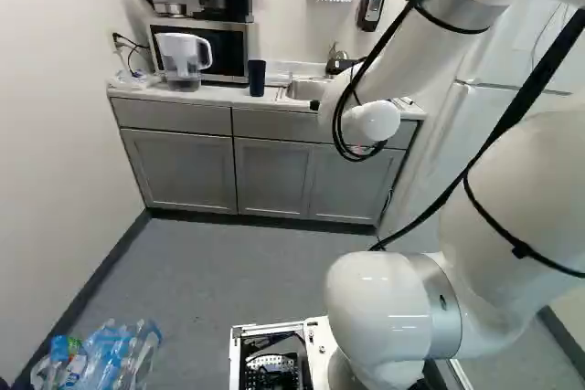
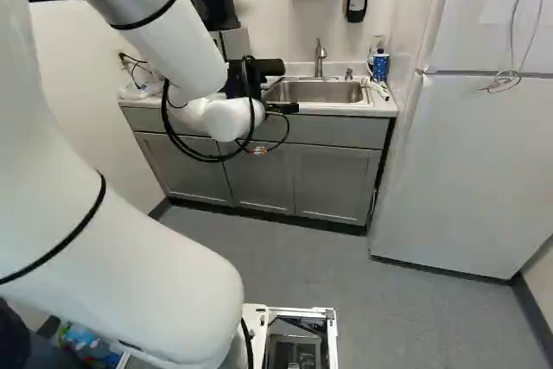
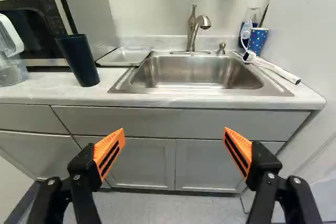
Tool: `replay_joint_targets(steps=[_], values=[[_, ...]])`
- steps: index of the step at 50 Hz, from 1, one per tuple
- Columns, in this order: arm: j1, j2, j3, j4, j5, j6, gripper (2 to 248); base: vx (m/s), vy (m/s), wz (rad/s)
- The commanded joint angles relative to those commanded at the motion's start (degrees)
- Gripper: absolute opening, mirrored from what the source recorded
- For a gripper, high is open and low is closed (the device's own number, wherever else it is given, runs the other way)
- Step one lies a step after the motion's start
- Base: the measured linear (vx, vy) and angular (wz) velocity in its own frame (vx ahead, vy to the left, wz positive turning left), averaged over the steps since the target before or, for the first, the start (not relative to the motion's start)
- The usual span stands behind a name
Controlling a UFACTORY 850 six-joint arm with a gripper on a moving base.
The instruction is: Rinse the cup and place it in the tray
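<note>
Fingers (image 3: 109,153) wide apart, empty, short of sink (image 3: 194,89); cup (image 3: 80,61) upright, left of sink, ahead and leftward of fingers.

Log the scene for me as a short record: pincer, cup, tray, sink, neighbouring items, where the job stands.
pincer: open, nothing between its fingers
cup: dark, upright on the counter, in front of the microwave
tray: on the counter, between microwave and sink
sink: metal, no cup in it
faucet: behind the sink, no water seen running
neighbours: pitcher; blue dotted cup beyond the sink
job: cup not in tray; whether rinsed, cannot tell
</note>
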Motion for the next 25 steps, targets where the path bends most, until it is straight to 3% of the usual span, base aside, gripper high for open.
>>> replay_joint_targets(steps=[25], values=[[-0.8, -0.5, -3.7, 0.0, -3.7, 0.0, 247, 0.000, 0.000, 0.000]])
